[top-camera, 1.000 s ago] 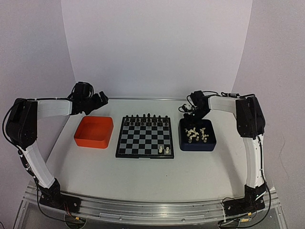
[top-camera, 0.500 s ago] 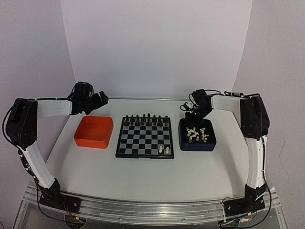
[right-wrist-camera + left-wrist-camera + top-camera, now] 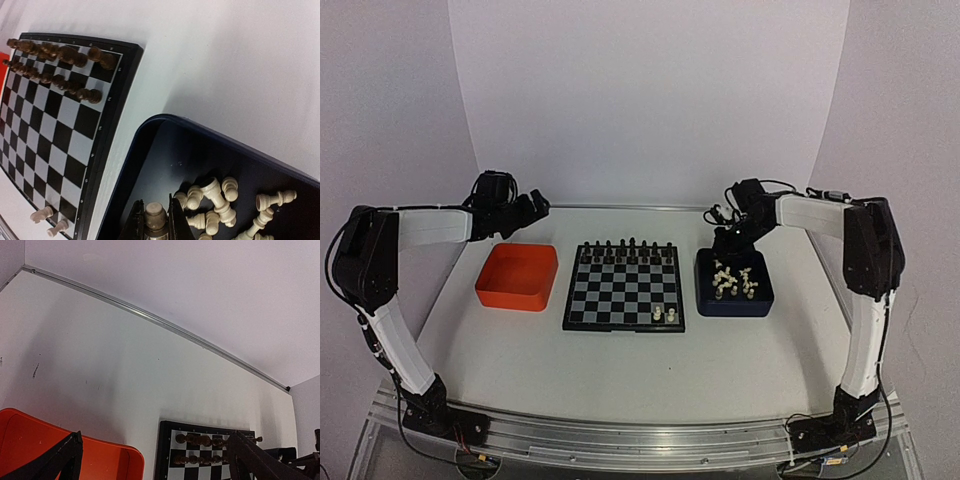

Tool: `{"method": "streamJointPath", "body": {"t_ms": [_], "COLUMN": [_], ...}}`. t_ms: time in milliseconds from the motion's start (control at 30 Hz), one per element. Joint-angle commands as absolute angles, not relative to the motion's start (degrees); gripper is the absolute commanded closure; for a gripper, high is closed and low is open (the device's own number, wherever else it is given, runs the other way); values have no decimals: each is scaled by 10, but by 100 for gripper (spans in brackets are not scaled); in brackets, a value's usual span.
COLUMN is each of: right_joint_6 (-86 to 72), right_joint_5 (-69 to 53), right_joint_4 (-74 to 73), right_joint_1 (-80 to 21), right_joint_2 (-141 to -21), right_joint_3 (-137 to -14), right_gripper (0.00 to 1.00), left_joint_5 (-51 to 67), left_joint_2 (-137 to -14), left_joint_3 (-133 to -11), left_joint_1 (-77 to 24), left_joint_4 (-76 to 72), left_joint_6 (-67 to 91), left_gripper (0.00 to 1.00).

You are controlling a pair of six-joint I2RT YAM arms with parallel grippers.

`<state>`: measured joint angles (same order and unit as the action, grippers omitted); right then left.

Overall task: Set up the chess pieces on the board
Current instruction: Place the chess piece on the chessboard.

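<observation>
Grips one piece (image 3: 155, 214) in the closed right hand (image 3: 154, 226) over the tray (image 3: 150, 165), for carrying to the board (image 3: 60, 115); holds the left hand (image 3: 531, 207) open, aside.

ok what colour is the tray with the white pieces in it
The tray is dark blue, clearest in the top external view.

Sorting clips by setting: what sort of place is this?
Likely a robotics lab bench: two arms bolted to a rail at the table edge, plain white backdrop, a chessboard staged between an orange tray and a blue tray.

Orange tray (image 3: 518, 300) on table (image 3: 620, 370); dark blue tray (image 3: 734, 306) apart.
</observation>
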<state>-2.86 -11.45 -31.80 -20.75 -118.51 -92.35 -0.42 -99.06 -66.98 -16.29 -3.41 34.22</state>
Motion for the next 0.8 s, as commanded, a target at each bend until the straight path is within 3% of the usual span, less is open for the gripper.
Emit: {"method": "streamJointPath", "body": {"t_ms": [0, 333, 567, 767], "right_joint_6": [-38, -142, -240, -318], "right_joint_5": [-152, -207, -167, -163], "right_joint_4": [-288, -92, 40, 116], "right_joint_1": [-208, -231, -292, -332], "right_joint_2": [-1080, -950, -930, -946], "right_joint_3": [-888, -782, -775, -786], "right_gripper": [100, 100, 100, 100], "left_joint_5": [-5, 172, 404, 481], "left_joint_2": [-960, -913, -976, -1043], "left_joint_3": [-689, -653, -695, -779], "left_joint_1": [-191, -247, -318, -363], "left_joint_4": [-56, -148, -294, -275], "left_joint_6": [316, 297, 348, 344], "left_gripper": [0, 0, 1, 11]}}
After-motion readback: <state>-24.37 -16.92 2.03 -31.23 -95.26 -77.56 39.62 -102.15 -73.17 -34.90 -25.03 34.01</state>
